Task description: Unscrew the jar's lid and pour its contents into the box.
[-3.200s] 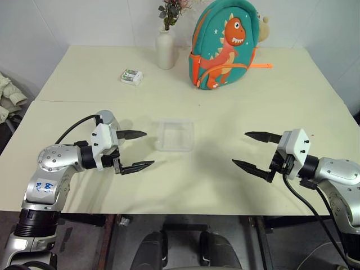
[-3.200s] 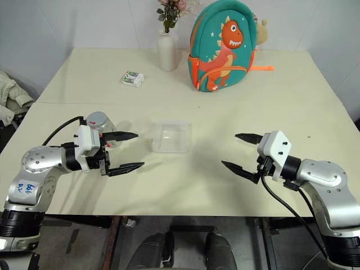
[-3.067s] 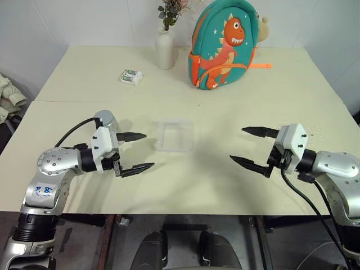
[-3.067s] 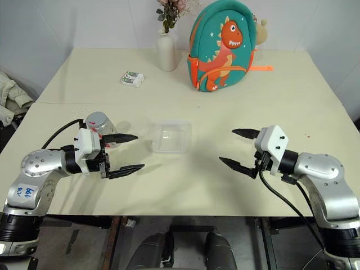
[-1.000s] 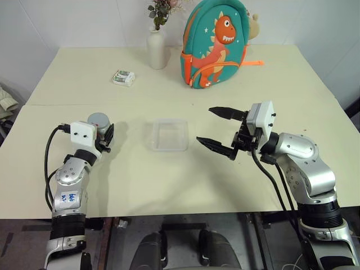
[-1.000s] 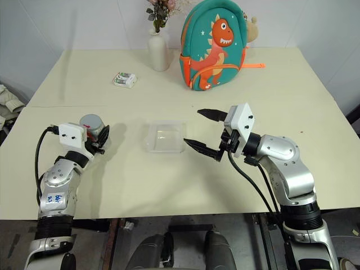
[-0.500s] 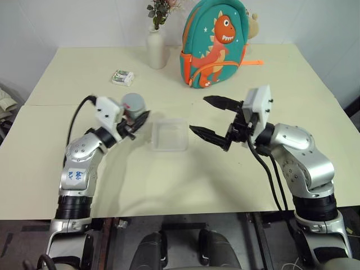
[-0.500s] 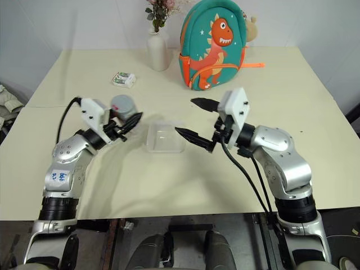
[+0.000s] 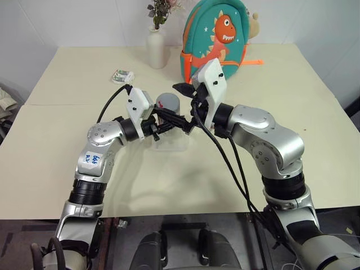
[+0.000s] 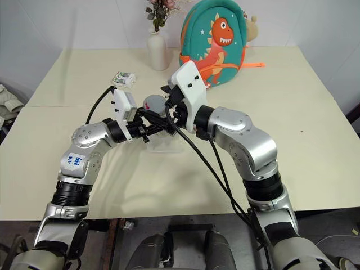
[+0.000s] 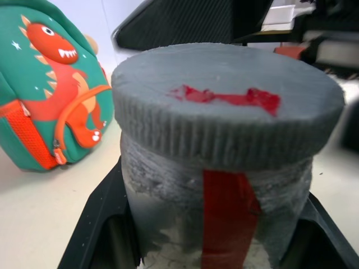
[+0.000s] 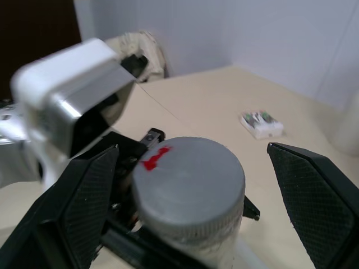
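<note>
Left eye view, one jar, one lid, one box

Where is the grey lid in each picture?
Left eye: lid near the middle, above the box.
Right eye: left of middle.
Left wrist: across the upper middle.
Right wrist: low in the middle.
Shared landmark: the red mark on its top.
</note>
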Robot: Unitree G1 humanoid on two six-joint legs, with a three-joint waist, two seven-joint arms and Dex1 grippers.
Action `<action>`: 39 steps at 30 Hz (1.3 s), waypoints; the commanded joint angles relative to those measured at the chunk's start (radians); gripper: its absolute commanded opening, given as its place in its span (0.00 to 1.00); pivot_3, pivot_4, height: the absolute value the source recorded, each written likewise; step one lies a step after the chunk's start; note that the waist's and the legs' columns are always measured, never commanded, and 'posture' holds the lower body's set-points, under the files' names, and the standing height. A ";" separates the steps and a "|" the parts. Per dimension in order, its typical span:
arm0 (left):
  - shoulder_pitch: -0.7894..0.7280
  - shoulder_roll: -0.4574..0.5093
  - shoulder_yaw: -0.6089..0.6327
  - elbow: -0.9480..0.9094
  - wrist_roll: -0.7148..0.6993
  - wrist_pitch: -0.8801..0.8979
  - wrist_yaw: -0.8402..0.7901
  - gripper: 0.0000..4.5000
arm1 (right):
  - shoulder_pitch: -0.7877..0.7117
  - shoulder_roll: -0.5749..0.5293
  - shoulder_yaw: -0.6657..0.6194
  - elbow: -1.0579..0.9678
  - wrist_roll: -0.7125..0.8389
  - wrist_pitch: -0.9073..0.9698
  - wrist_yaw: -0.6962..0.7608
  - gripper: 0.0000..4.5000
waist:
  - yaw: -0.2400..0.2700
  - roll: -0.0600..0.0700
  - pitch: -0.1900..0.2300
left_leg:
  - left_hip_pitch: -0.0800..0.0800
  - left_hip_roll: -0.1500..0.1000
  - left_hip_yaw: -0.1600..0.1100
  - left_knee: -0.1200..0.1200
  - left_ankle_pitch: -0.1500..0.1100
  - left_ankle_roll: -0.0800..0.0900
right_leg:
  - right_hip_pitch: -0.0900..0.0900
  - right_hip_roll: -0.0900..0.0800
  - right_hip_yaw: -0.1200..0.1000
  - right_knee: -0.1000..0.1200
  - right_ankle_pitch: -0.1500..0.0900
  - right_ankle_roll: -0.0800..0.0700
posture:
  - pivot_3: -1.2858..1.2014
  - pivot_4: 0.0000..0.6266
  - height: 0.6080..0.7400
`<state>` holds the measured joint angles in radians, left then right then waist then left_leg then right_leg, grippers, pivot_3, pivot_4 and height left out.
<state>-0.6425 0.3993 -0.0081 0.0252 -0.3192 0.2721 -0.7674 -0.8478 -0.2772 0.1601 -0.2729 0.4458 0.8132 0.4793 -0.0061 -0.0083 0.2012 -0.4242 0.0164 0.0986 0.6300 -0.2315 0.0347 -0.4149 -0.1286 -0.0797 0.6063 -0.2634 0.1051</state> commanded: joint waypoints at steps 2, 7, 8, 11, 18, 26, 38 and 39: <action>-0.015 -0.010 0.008 -0.035 -0.027 0.009 -0.004 0.46 | -0.013 0.019 -0.003 -0.009 -0.018 -0.006 -0.015 1.00 | 0.000 0.000 0.000 | 0.000 0.000 0.000 0.000 0.000 0.000 | 0.000 0.001 0.000 0.000 0.000 0.000 | 0.52 0.24 1.00; -0.014 -0.019 0.012 -0.040 -0.030 0.020 0.005 0.46 | -0.008 0.027 -0.010 -0.001 -0.029 -0.016 -0.012 1.00 | -0.002 0.000 0.000 | 0.000 0.000 0.000 0.000 0.000 0.001 | 0.000 0.004 0.000 0.000 0.000 0.000 | 0.52 0.24 1.00; -0.013 -0.020 0.011 -0.043 -0.029 0.022 0.005 0.46 | -0.008 0.029 -0.011 0.002 -0.032 -0.020 -0.014 1.00 | -0.002 0.000 0.000 | 0.000 0.000 0.000 0.000 0.000 0.001 | 0.000 0.005 0.000 0.000 0.000 0.000 | 0.52 0.24 1.00; -0.006 -0.022 0.009 -0.049 -0.030 0.027 0.001 0.46 | -0.008 0.035 -0.016 0.010 -0.037 -0.032 -0.014 0.90 | -0.002 0.000 0.000 | 0.000 0.000 0.000 0.000 0.000 0.001 | 0.000 0.005 0.001 0.000 0.000 0.000 | 0.52 0.24 1.00; 0.000 -0.024 0.010 -0.051 -0.031 0.033 -0.005 0.46 | -0.006 0.041 -0.024 -0.003 -0.012 -0.048 0.027 0.58 | -0.002 0.000 0.000 | 0.000 0.000 0.000 0.000 0.000 0.001 | 0.000 0.005 0.001 0.000 0.000 0.000 | 0.52 0.24 1.00; -0.001 -0.023 -0.032 -0.050 -0.056 0.048 -0.096 0.46 | -0.029 -0.042 -0.027 0.007 0.086 -0.074 0.283 0.58 | -0.001 0.000 0.000 | 0.000 0.000 0.000 0.000 0.000 0.001 | 0.000 0.005 0.001 -0.001 0.000 0.000 | 0.52 0.24 1.00; -0.025 -0.040 -0.107 -0.065 -0.109 0.053 -0.290 0.46 | -0.169 -0.151 -0.005 0.315 0.080 -0.188 0.718 0.58 | -0.008 0.000 0.000 | 0.000 0.002 0.001 0.001 0.000 0.001 | 0.000 0.008 0.001 -0.003 0.000 0.000 | 0.52 0.24 1.00; -0.025 -0.043 -0.105 -0.064 -0.109 0.052 -0.288 0.46 | -0.172 -0.150 -0.007 0.325 0.080 -0.189 0.728 0.58 | -0.008 0.000 0.000 | 0.000 0.002 0.001 0.001 0.000 0.000 | 0.000 0.008 0.001 -0.002 0.000 0.000 | 0.52 0.24 1.00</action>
<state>-0.6490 0.3724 -0.0562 0.0091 -0.4090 0.3355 -1.0042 -0.9806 -0.4459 0.1629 0.0512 0.5054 0.6492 1.1912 -0.0141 -0.0084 0.2013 -0.4240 0.0186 0.0995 0.6310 -0.2316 0.0351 -0.4152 -0.1203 -0.0783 0.6041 -0.2633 0.1052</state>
